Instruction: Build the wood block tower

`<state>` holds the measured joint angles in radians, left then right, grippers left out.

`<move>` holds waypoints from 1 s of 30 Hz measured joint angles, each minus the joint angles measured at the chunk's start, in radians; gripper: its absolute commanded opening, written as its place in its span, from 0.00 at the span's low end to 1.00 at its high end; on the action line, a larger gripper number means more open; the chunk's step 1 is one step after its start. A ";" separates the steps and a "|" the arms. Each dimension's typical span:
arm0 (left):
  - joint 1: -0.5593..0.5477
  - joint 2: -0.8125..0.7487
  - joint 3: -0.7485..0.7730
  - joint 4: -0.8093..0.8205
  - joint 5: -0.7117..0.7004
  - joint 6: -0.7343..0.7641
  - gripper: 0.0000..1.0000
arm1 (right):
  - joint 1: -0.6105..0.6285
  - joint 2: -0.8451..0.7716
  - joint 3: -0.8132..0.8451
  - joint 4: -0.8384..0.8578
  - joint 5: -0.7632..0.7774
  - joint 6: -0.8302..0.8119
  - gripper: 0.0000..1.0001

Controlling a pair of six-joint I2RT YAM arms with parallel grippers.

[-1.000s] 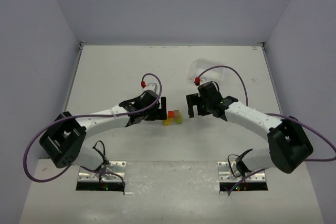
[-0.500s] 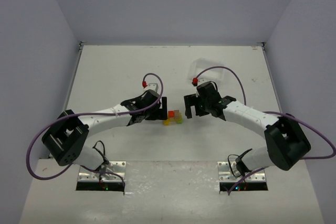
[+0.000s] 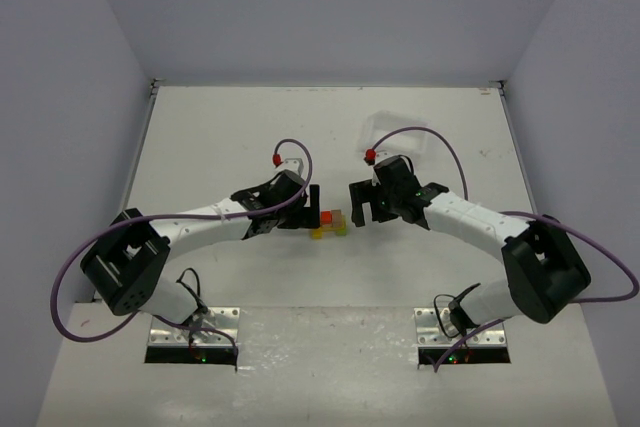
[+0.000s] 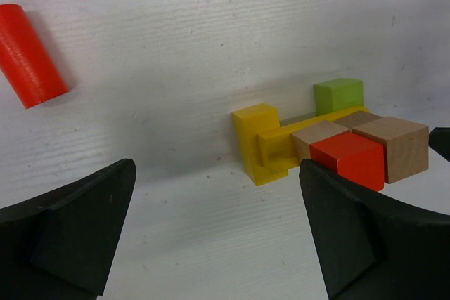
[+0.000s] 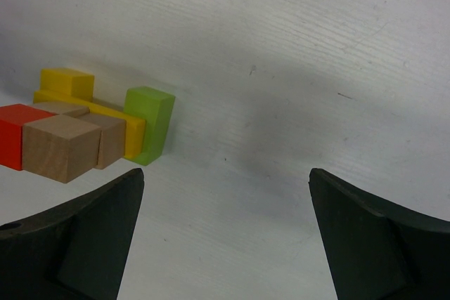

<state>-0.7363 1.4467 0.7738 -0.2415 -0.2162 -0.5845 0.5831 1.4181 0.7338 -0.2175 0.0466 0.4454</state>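
The wood block tower [image 3: 331, 224] stands near the middle of the white table [image 3: 220, 127], in the narrow space between the two grippers. It is low: a yellow block [image 4: 255, 140] and a green block [image 4: 339, 94] stand upright at either end of a flat yellow plank, with plain brown cubes [image 4: 401, 147] and one red cube [image 4: 349, 160] resting on the plank. The left gripper [image 3: 312, 209] sits just left of the tower with its jaws spread wide and nothing between them. In its wrist view the tower [image 4: 330, 142] lies ahead of the gap and off to the right. The red cube there meets the upper edge of the right-hand finger [image 4: 365, 240], though I cannot tell from this angle whether they touch or only overlap in the picture. A red cylinder [image 4: 28, 54] lies on the table well apart from the tower, beyond the other finger [image 4: 70, 233]. The right gripper [image 3: 360, 203] sits just right of the tower, also with jaws wide and empty. In its wrist view the tower [image 5: 91, 128] is at the far left, ahead of the left-hand finger [image 5: 77, 244] and outside the gap, with the green block [image 5: 151, 123] the part nearest the gap's middle. The bare table lies between the right gripper's fingers [image 5: 380, 240]. A clear plastic tray [image 3: 392, 130] shows faintly behind the right gripper, toward the back of the table.
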 measured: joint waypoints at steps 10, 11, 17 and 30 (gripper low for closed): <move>-0.006 0.000 0.000 0.000 0.004 0.000 1.00 | 0.000 0.006 0.000 0.000 -0.008 0.000 0.99; -0.007 0.000 0.000 0.000 0.005 0.000 1.00 | 0.000 0.007 0.000 0.000 -0.010 0.000 0.99; -0.009 0.000 0.000 0.000 0.005 0.000 1.00 | 0.000 0.007 0.000 0.000 -0.023 0.000 0.99; -0.009 0.000 0.000 -0.001 0.005 0.000 1.00 | 0.000 0.036 0.000 0.007 -0.032 0.000 0.99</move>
<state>-0.7456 1.4467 0.7738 -0.2420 -0.2115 -0.5842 0.5831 1.4544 0.7338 -0.2108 0.0143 0.4450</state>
